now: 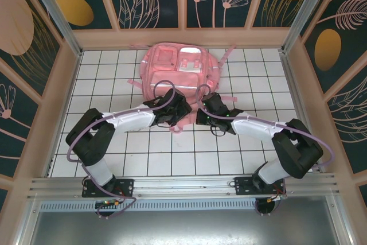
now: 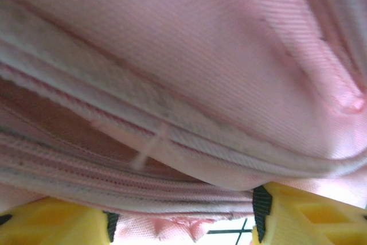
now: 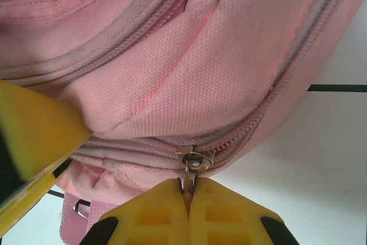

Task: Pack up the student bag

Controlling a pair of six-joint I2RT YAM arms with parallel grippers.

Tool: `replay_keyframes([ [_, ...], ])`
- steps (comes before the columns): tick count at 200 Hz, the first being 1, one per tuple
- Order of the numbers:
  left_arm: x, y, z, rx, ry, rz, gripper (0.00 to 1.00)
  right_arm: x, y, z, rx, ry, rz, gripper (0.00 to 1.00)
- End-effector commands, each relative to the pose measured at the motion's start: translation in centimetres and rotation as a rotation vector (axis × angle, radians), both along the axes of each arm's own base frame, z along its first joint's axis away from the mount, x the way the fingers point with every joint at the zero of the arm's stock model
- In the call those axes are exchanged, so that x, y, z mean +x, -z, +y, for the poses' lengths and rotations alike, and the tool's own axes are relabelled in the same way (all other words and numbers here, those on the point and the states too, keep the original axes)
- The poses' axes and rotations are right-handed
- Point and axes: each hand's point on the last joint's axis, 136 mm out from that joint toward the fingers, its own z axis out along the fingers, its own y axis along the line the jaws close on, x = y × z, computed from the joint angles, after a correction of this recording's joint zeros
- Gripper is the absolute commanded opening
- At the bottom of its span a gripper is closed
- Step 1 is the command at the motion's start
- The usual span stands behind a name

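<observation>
Yellow fingers [image 3: 221, 213] of the right gripper [image 3: 188, 198] are pressed together on the small zipper pull [image 3: 187, 183], which hangs from the metal slider [image 3: 195, 160] at the near lower edge of the student bag [image 1: 172, 70]. The pinch looks meant to draw the zipper along its track, either to open or to close a compartment. The bag lies flat at the far middle of the white tiled table [image 1: 114, 78], close to the back wall, with its front pockets facing up and both arms reaching in to its near edge. The left gripper [image 2: 180, 225] sits just beside the right one, its fingers parted with a fold of pink fabric and zipper seam between them, most likely to steady or lift the cloth while the other arm pulls. Those fingers do not clamp the fold but merely straddle it, and only their tips show at the bottom of the left wrist view. From above, the two wrists cover the zipper itself, so how far it has run is hidden, as is anything inside the bag. A pale thread or tag [image 2: 150, 147] on the seam is too blurred to name.
</observation>
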Motion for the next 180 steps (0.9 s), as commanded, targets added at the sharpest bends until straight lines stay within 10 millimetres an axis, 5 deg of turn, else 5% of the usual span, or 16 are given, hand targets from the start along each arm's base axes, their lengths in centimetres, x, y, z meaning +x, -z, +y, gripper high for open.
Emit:
replay_keyframes([
  [1,-0.7,2.8,0.7,0.056,-0.025,0.047,0.52,-0.5,-1.0,0.1,0.033,-0.01,-0.019,0.0],
  [18,-0.6,3.5,1.7,0.105,-0.037,0.045,0.25,-0.5,-0.8,-0.3,0.023,0.001,-0.019,0.0],
  [28,-0.7,3.9,2.7,0.139,-0.055,0.055,0.0,-0.5,-0.7,-0.6,0.012,0.007,-0.018,0.0],
  [59,-1.7,4.5,6.7,0.229,-0.114,0.052,0.0,-0.1,-0.4,-2.3,-0.049,0.045,-0.028,0.0],
  [100,-2.6,2.6,12.2,0.252,-0.196,-0.007,0.0,0.9,0.2,-4.3,-0.128,0.08,-0.051,0.0],
  [180,-3.6,-3.6,20.9,0.364,-0.293,-0.155,0.0,5.5,0.9,-6.6,-0.309,0.139,-0.137,0.0],
])
